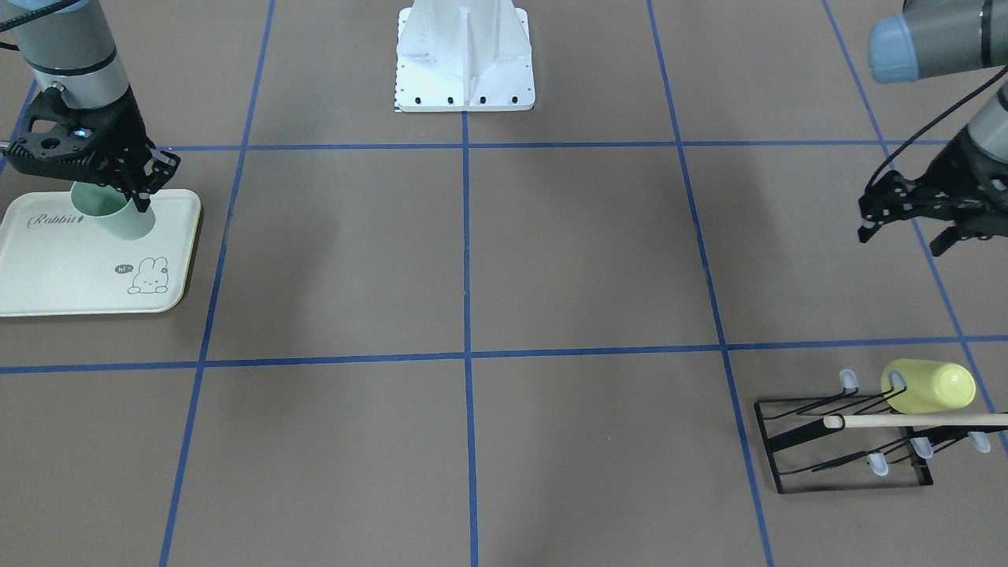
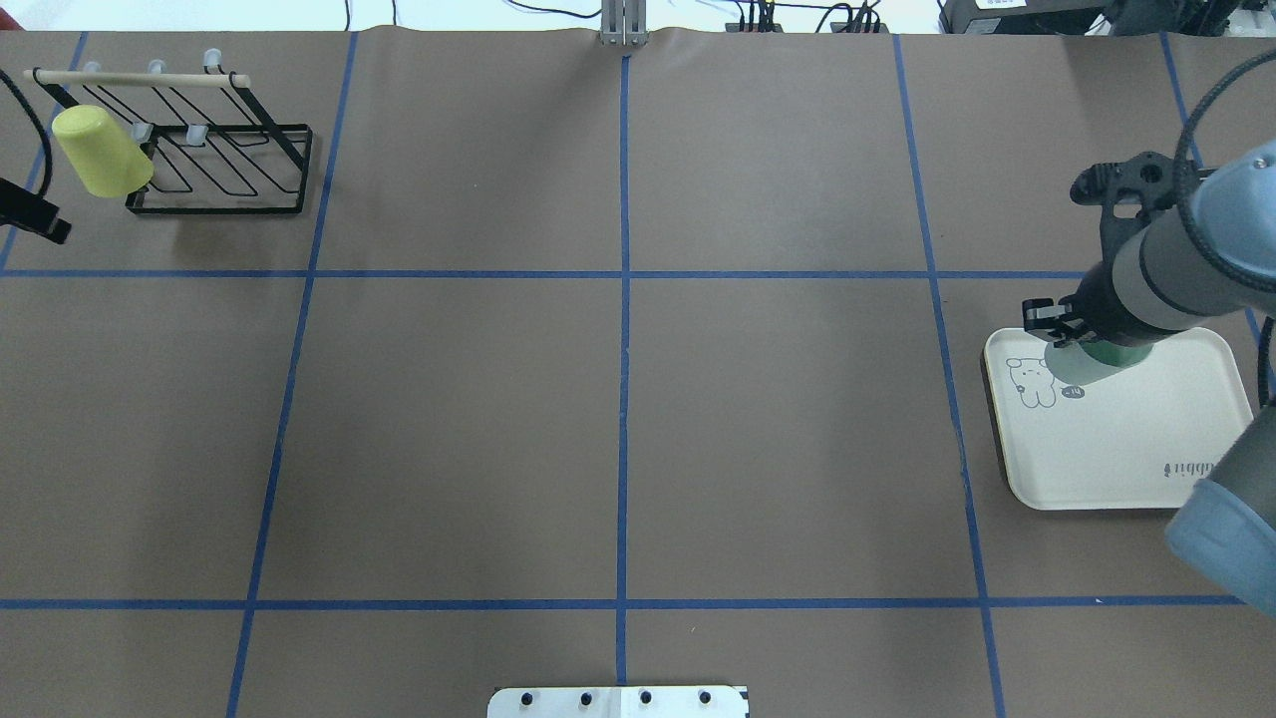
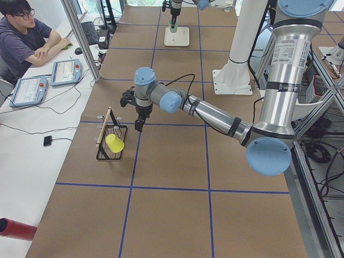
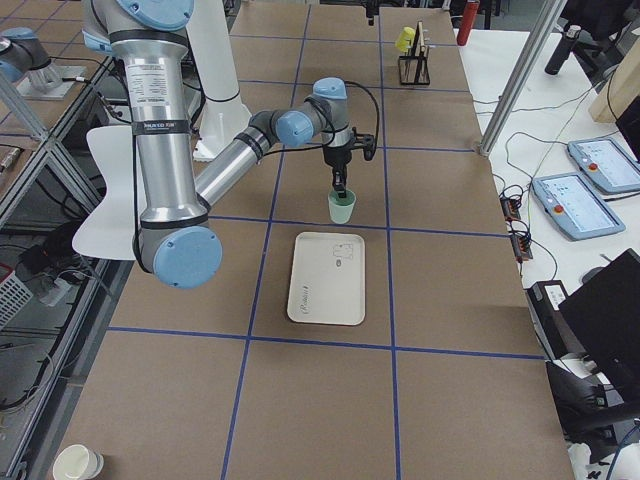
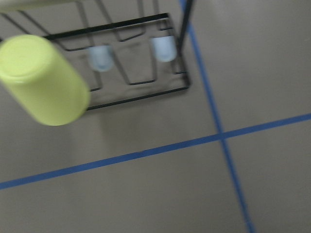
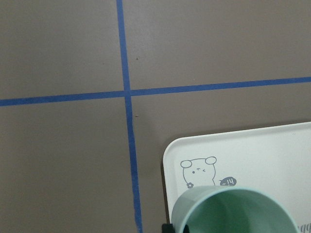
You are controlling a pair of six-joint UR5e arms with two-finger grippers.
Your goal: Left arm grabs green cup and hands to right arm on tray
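Handover judged complete; the placing step is in hand. The right fingers [image 1: 142, 201] grip the green cup [image 1: 126, 222] by its rim over the tray [image 1: 47, 276] at the table's edge on the robot's right. The cup is apparently not yet set down. The left fingers [image 1: 871, 223] stand open and empty near the rack [image 1: 843, 449]. Next: lower the cup level, then release.

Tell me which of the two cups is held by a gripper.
The pale green cup over the tray: the right gripper grips its rim. The yellow cup hangs on the black rack, with the left gripper apart from it.
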